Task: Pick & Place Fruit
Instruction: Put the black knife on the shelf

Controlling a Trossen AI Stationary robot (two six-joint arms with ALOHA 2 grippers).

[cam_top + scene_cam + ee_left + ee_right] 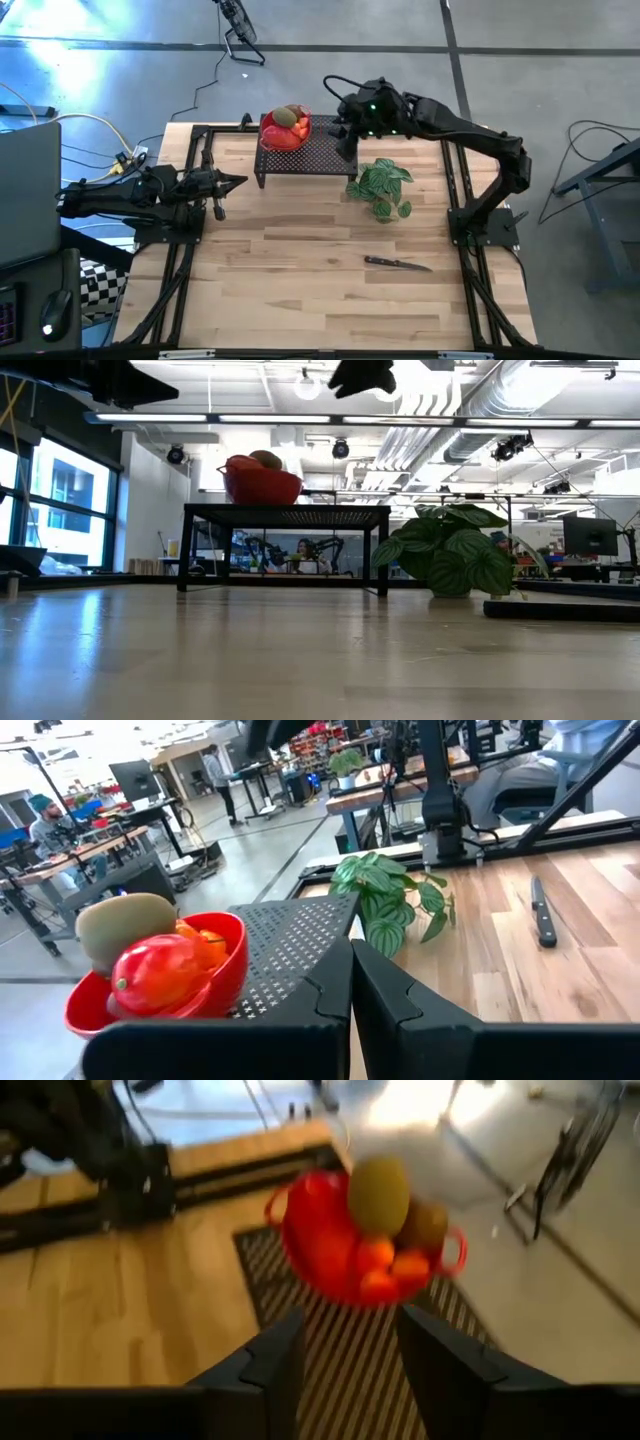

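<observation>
Plenty of bare desk (300, 300) lay out front. Fruit (288, 126) sat piled in a red bowl (272, 140) on the black rack (320, 150); right pincer (347, 128) hovered beside it, fingers apparently apart and empty. Left pincer (238, 181) was pinched together.

Right wrist cam is smeared, but I can separate the fruit (385, 1230) in the red bowl (320, 1250). From above, the right tool (347, 130) is large enough to read. Low cam cuts both arms at the top edge; bowl wall hides most fruit there.
</observation>
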